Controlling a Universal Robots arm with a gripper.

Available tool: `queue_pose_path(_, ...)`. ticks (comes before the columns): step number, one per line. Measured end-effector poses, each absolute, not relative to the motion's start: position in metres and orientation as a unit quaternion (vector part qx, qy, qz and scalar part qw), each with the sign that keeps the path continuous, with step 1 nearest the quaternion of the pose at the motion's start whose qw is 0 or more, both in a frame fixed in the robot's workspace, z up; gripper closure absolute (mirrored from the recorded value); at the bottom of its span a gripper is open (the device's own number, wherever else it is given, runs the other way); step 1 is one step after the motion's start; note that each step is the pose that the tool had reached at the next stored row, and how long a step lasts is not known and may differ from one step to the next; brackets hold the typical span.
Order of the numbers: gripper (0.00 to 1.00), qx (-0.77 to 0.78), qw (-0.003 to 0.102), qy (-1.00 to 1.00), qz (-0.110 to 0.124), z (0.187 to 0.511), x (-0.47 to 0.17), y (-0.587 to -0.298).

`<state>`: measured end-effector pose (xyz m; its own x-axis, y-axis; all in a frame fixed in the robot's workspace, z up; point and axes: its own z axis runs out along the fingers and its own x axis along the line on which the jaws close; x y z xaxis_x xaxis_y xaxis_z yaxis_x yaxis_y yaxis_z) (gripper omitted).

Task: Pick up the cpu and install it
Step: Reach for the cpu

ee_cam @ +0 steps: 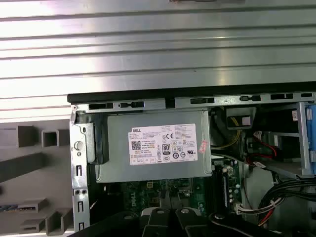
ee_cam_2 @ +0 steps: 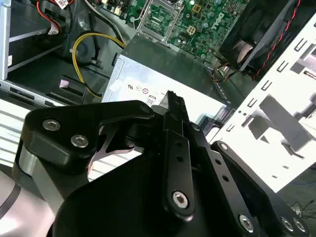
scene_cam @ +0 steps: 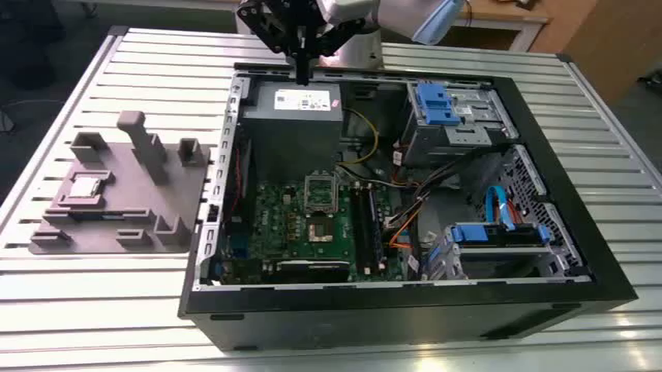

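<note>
The cpu [scene_cam: 86,187], a small silver-grey square chip, lies in a recess of the grey holder block [scene_cam: 124,225] on the table, at the exterior view's left of the open computer case [scene_cam: 579,256]. My gripper [scene_cam: 302,75] hangs over the case's back edge, above the grey power supply box [scene_cam: 293,108], far from the cpu. Its black fingers [ee_cam_2: 172,101] are pressed together with nothing between them. On the green motherboard [scene_cam: 279,232] the socket [scene_cam: 319,227] sits with its metal frame [scene_cam: 321,188] flipped up. The socket [ee_cam_2: 159,18] also shows in the second wrist view, beyond the power supply [ee_cam_2: 163,69].
The case holds blue-tabbed drive bays [scene_cam: 447,108], a second blue-tabbed cage [scene_cam: 497,236] and bundles of orange, yellow and black cables [scene_cam: 408,213]. The holder block has raised posts [scene_cam: 139,139]. The slatted metal table [scene_cam: 104,310] stretches around the case.
</note>
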<state>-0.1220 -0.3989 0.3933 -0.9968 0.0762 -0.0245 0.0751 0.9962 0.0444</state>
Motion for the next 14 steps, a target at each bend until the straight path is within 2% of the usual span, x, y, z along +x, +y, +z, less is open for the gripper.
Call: queue_pose_path(14, 0.90, 0.038, 0.013, 0.999, 0.022, 0.3932, -0.1237, -0.3990)
